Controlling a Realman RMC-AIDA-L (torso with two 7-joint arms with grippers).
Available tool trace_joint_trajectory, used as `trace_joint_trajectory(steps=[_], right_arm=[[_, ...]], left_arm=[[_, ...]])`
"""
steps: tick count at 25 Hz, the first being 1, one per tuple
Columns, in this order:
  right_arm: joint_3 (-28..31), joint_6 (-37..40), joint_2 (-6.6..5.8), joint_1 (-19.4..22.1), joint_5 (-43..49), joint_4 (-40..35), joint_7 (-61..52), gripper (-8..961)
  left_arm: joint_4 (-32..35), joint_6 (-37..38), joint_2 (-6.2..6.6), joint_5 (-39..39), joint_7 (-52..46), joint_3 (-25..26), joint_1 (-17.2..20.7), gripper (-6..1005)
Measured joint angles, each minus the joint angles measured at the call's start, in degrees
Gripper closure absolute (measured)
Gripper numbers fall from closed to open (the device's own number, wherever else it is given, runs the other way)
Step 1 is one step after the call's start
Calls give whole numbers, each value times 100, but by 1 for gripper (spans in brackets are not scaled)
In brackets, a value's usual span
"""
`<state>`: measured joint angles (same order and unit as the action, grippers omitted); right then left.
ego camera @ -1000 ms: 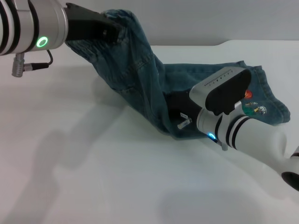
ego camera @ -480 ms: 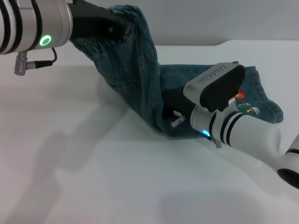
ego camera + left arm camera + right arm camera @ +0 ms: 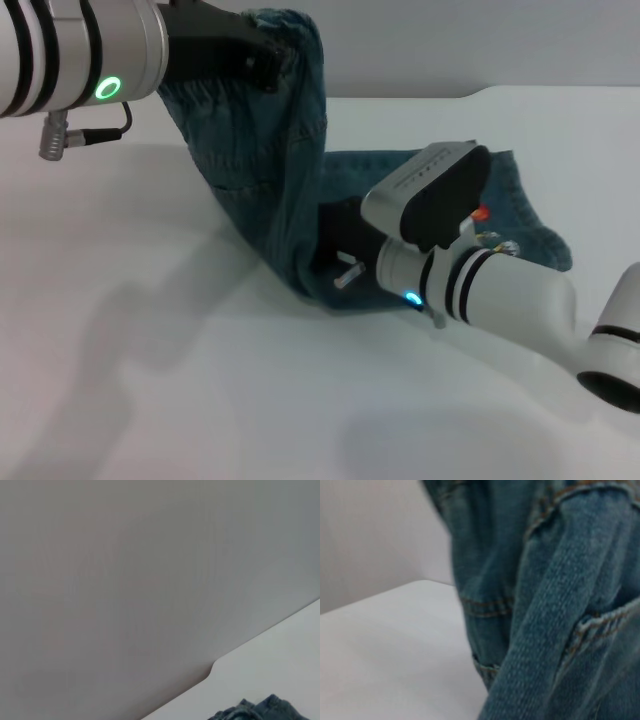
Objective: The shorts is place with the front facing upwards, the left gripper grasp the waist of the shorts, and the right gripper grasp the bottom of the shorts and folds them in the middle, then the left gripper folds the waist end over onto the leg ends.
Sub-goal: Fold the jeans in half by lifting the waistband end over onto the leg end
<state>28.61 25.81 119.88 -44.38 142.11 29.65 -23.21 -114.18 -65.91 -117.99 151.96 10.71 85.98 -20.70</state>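
Observation:
The blue denim shorts (image 3: pixel 262 190) hang in a steep fold from my left gripper (image 3: pixel 266 62), which is shut on the waist, high at the back left. The lower part lies on the white table (image 3: pixel 150 380), with a small coloured patch (image 3: pixel 488 228) showing behind my right arm. My right gripper (image 3: pixel 337 250) is low on the table, shut on the leg end at the fold's bottom. The right side of the right wrist view is filled with denim (image 3: pixel 545 605) and its orange seams. A scrap of denim (image 3: pixel 255 712) shows in the left wrist view.
A grey wall (image 3: pixel 450 40) rises behind the table, whose back edge has a stepped notch (image 3: pixel 478 94) at the right. Bare white tabletop spreads in front of and left of the shorts.
My right gripper has slid left along the table, dragging the leg end and the flat part of the shorts with it. My left gripper has shifted slightly right, still holding the waist high.

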Motion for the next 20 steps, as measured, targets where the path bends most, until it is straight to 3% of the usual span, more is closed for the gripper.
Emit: trace_joint_trajectory(steps=[4, 15, 20], right_arm=[[-54, 290, 1, 78, 3, 78, 21, 952], [899, 421, -7, 519, -33, -497, 191, 952], [990, 382, -24, 551, -35, -620, 186, 952]], left_arm=[[0, 0, 1, 0, 17, -1, -1, 941], [57, 30, -1, 0, 143, -1, 0, 941], [61, 42, -2, 0, 142, -4, -23, 940]])
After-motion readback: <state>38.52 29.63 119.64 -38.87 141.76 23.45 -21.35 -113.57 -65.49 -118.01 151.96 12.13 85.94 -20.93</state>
